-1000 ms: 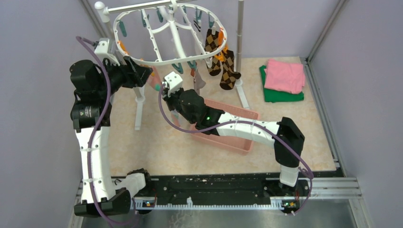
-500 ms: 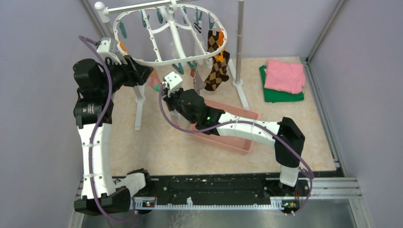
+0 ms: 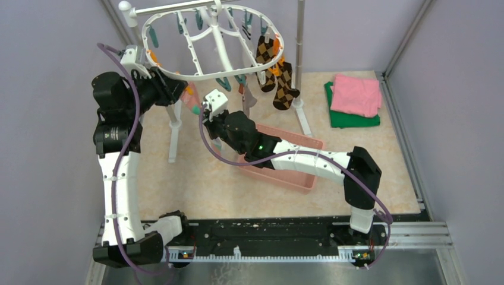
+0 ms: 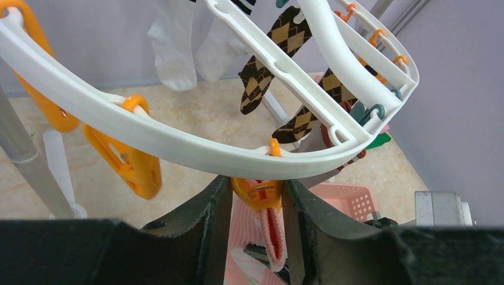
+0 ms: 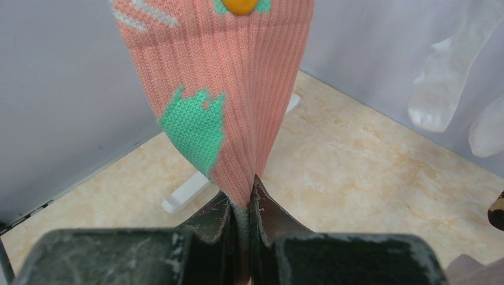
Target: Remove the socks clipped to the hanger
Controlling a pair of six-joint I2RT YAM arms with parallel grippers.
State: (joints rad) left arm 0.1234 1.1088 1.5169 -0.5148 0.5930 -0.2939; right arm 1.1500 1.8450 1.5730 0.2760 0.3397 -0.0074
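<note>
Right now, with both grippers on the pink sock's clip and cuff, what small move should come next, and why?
Probably squeeze the orange clip with the left gripper, whose fingers flank it. The right gripper is shut on the pink sock, which hangs from that clip on the hanger; once released, it can pull down.

Hidden or cropped parts

The pink sock [image 5: 232,113] runs off the right wrist view's top edge, its lower end buried between the right end effector [image 5: 241,222] fingers. From above, the left end effector [image 3: 178,90] tips vanish under the hanger [image 3: 196,76] rim.
</note>
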